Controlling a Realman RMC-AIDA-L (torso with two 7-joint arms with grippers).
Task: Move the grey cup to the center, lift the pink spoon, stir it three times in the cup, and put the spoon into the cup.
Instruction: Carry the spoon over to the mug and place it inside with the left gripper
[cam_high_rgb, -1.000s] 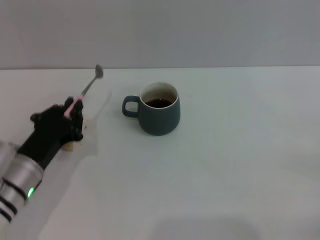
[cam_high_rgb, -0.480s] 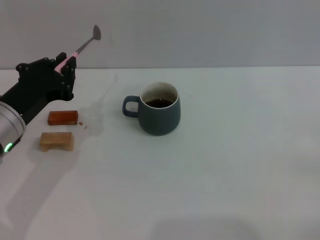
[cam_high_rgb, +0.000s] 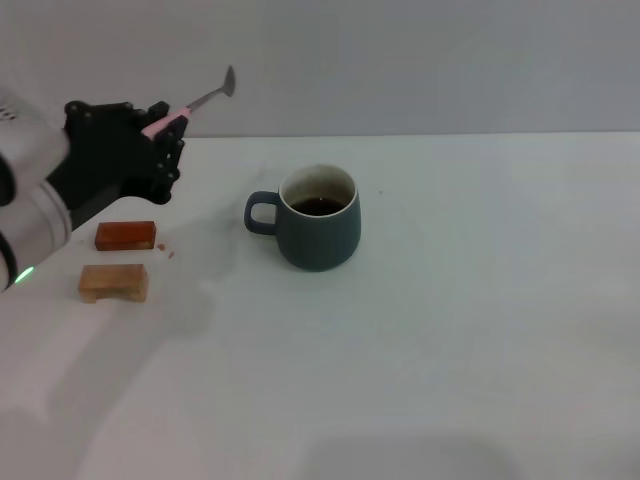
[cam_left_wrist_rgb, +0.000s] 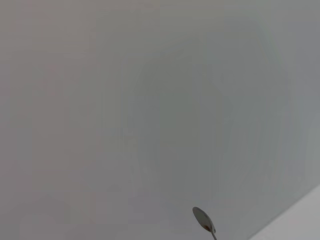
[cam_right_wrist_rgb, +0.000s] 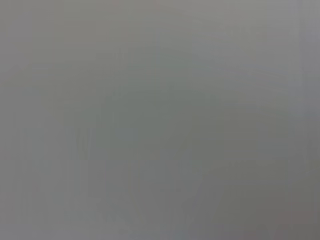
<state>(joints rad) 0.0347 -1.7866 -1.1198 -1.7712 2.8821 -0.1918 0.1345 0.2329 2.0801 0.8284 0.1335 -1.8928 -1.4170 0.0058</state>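
The grey cup (cam_high_rgb: 319, 218) stands near the middle of the white table (cam_high_rgb: 450, 330), handle to the left, dark liquid inside. My left gripper (cam_high_rgb: 160, 135) is shut on the pink handle of the pink spoon (cam_high_rgb: 195, 104) and holds it in the air to the cup's left and well above the table. The spoon's metal bowl points up and toward the cup. The left wrist view shows only the spoon's bowl (cam_left_wrist_rgb: 203, 218) against the wall. My right gripper is out of view.
A reddish-brown block (cam_high_rgb: 125, 235) and a tan wooden block (cam_high_rgb: 113, 282) lie on the table at the left, below my left arm. A grey wall stands behind the table.
My left gripper has lifted the spoon higher above the table, then moved it slightly right toward the cup. The spoon now leans flatter. The cup has not moved.
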